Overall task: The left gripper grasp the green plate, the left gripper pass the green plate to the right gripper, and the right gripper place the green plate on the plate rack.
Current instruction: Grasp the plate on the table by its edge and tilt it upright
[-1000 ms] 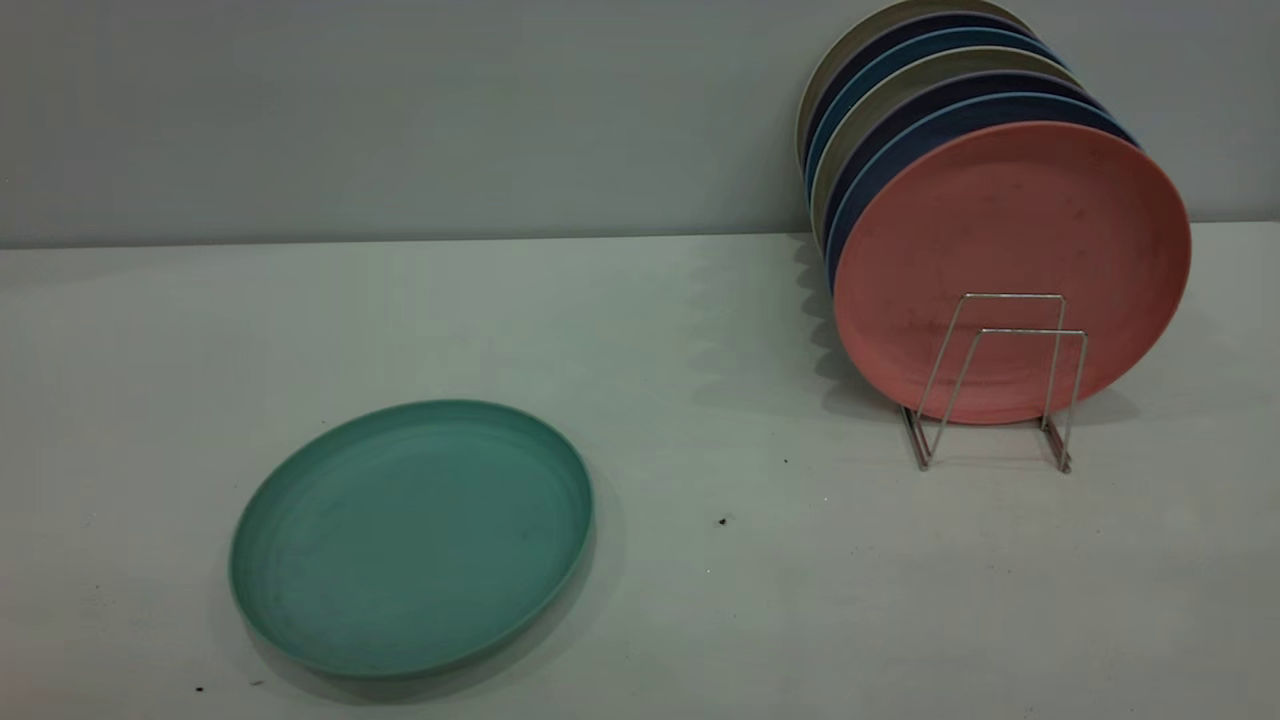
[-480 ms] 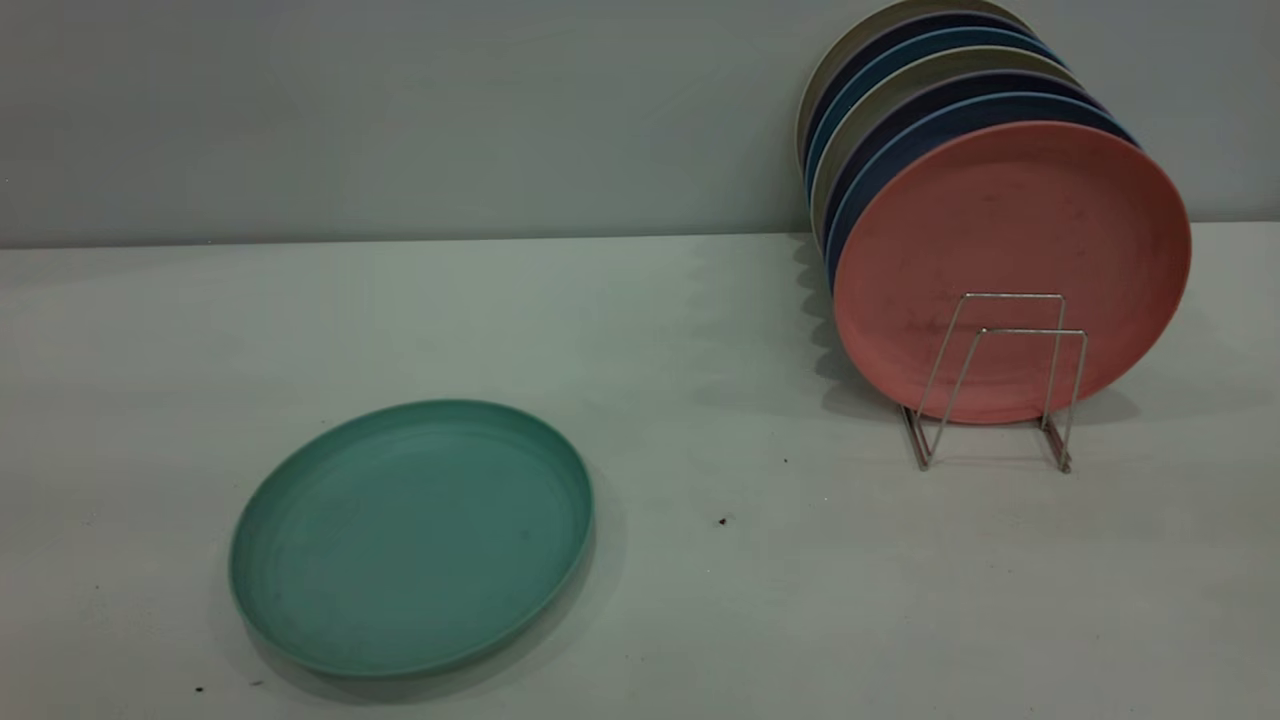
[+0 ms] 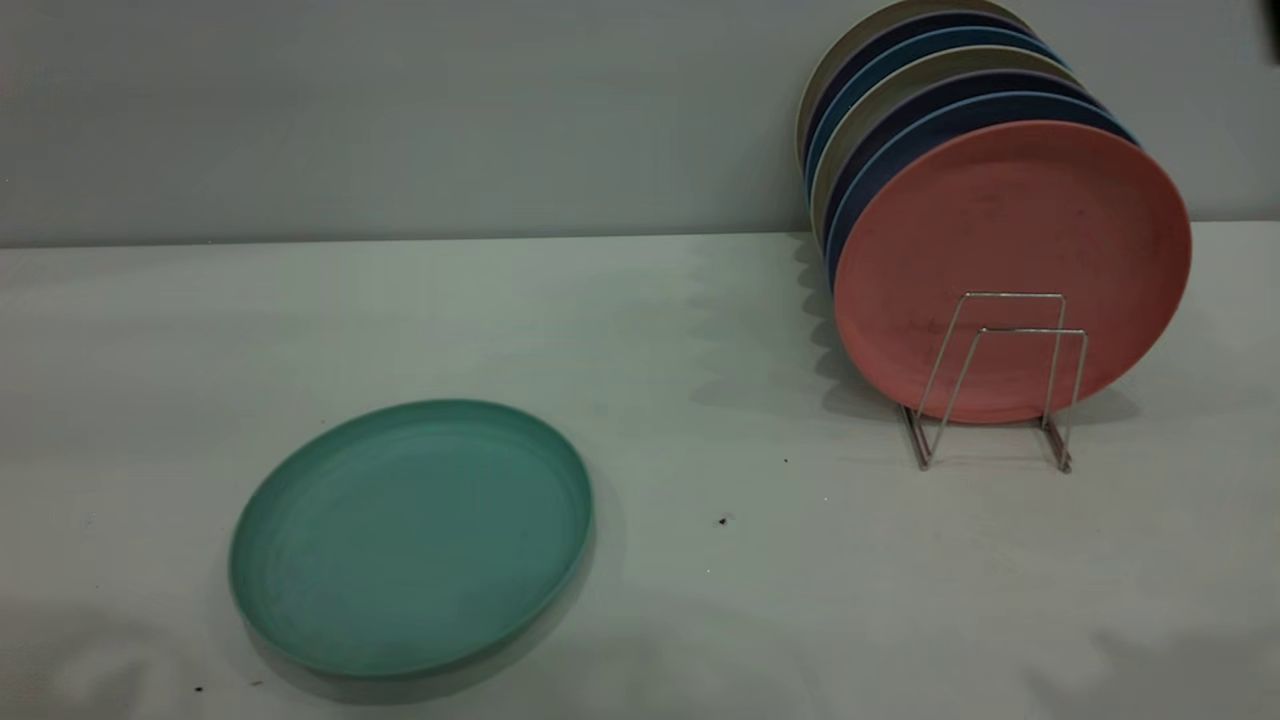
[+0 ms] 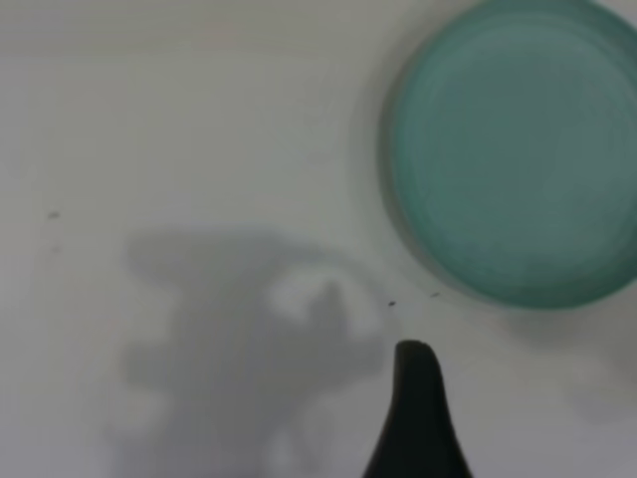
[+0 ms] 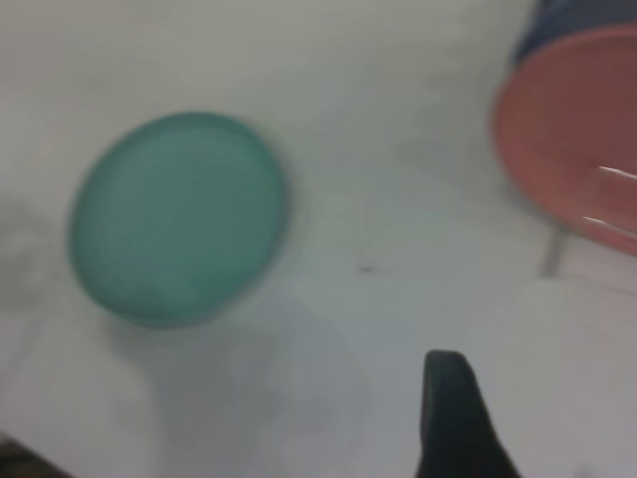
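A green plate (image 3: 411, 537) lies flat on a pale desk (image 3: 700, 330), well left of the plate rack (image 3: 1000, 380). The rack's two front loops are free; a salmon-pink plate (image 3: 1010, 250) and darker plates (image 3: 900, 120) stand behind them. Only a dark sliver of the right arm appears in this outside view, at the top right edge. Each wrist view shows only one dark finger, the left gripper (image 4: 416, 418) and the right gripper (image 5: 453, 413), both above bare desk away from the green plate; whether either pair of fingers is open or closed cannot be told.

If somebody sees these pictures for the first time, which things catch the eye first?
First, the round teal-green plastic plate, lying flat on the white table at front left. Next, the salmon-pink plate standing upright at back right in the silver wire plate rack, leading a row of dark blue and beige plates.
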